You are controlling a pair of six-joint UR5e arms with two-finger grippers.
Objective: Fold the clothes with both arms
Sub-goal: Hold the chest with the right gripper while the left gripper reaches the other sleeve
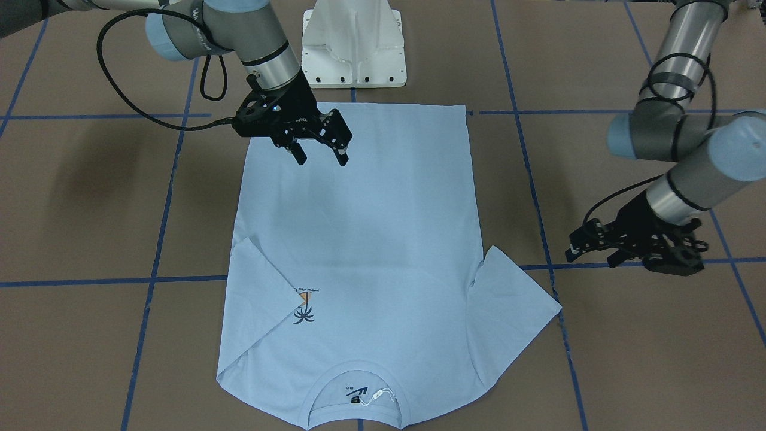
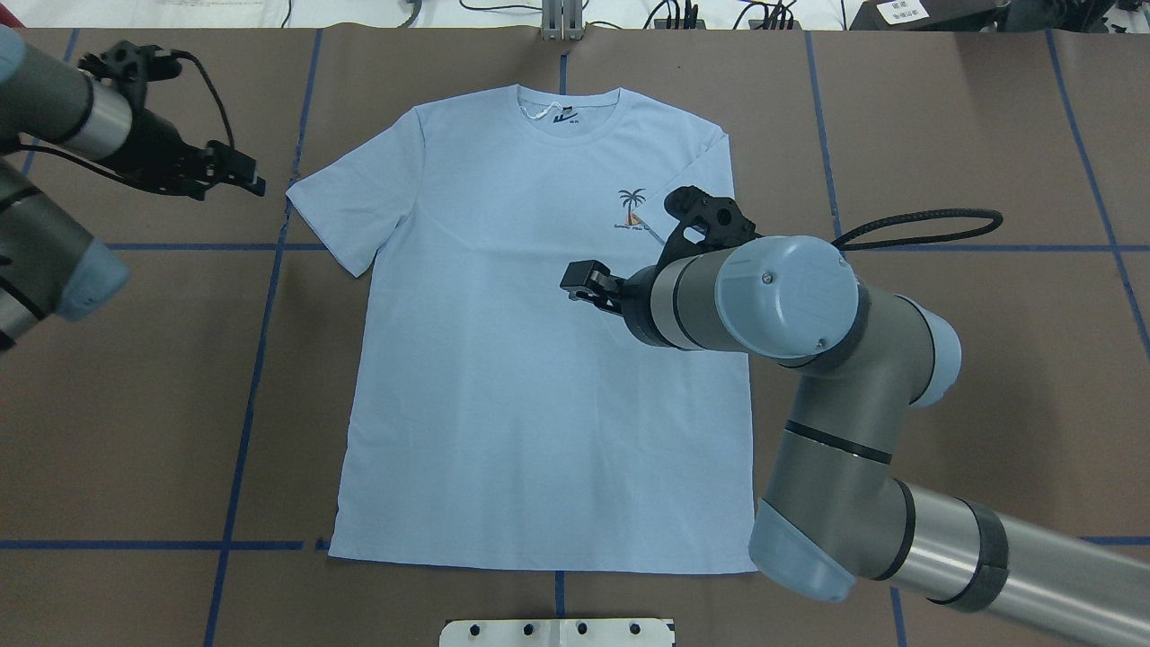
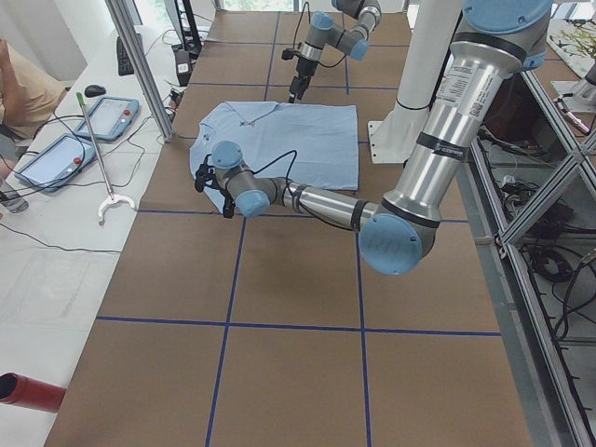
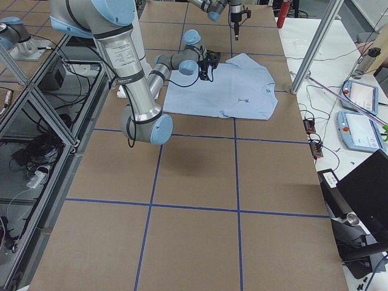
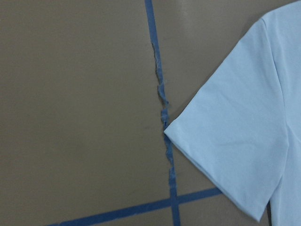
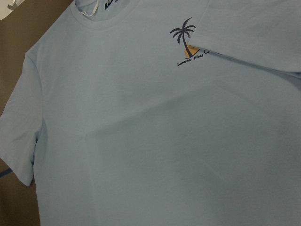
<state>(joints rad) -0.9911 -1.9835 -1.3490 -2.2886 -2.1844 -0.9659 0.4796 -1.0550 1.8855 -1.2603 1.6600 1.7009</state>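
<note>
Right gripper [image 1: 322,160] hovers, jaws spread and empty, above the flat light blue T-shirt [image 1: 371,239]; left gripper [image 2: 247,172], likewise spread and empty, hangs beside it over the brown table [image 2: 135,404].

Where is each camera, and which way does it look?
Front-facing: across the table from the white base, facing it, looking down on the T-shirt; right arm, left arm.
Overhead: behind the base, looking forward and down; both arms, left gripper.
Exterior left: table's left end, looking along it; left arm nearest.
Exterior right: opposite end; right arm nearest.
Left wrist: down at a sleeve; no body.
Right wrist: at the palm print; no body.
Front-facing and overhead share the whole T-shirt, from opposite sides.
</note>
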